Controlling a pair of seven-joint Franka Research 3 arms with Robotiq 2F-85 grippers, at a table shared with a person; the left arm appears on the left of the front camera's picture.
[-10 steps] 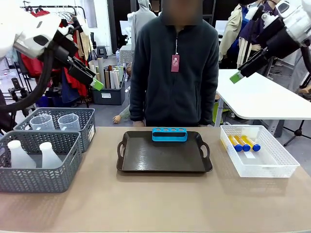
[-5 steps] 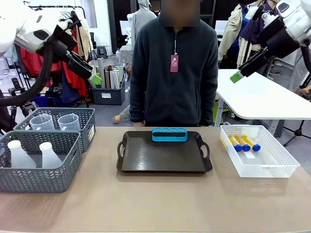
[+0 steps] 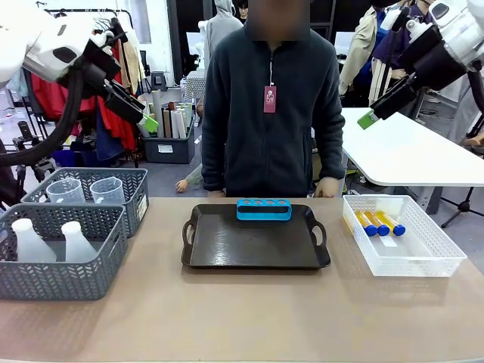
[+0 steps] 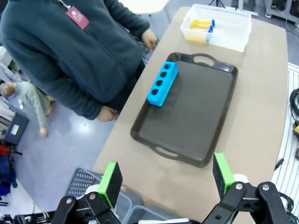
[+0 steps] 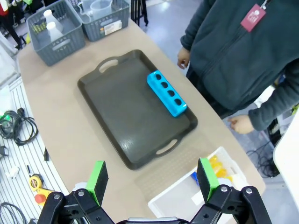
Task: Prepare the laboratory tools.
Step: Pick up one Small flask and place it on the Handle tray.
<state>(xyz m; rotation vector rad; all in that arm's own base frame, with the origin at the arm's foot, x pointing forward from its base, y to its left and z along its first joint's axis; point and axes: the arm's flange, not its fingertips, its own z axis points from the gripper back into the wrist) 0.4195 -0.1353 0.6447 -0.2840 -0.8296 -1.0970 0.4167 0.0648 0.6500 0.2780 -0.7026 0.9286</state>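
Observation:
A blue four-hole rack [image 3: 264, 209] stands empty at the far edge of a dark tray [image 3: 227, 253]. Two white bottles [image 3: 30, 240] sit in the near grey basket [image 3: 60, 283]. Behind it, two clear beakers [image 3: 107, 189] stand in the far grey basket [image 3: 140, 200]. Amber blue-capped tubes [image 3: 378, 222] lie in the white mesh basket [image 3: 423, 257]. My left gripper [image 3: 142, 115] hangs high above the baskets, and in its wrist view the left gripper [image 4: 166, 177] is open and empty. My right gripper [image 3: 378, 110] is high at the right, and the right gripper [image 5: 152, 178] is open and empty.
A person stands at the far side with one hand [image 3: 328, 187] at the table edge near the mesh basket. In the wrist views the rack [image 4: 162, 83] and the rack [image 5: 167, 94] sit on the tray's person side. Bare tabletop lies in front of the tray.
My left gripper rose slightly, then held still. The person's hand has come into sight at the far table edge. The right arm has not moved.

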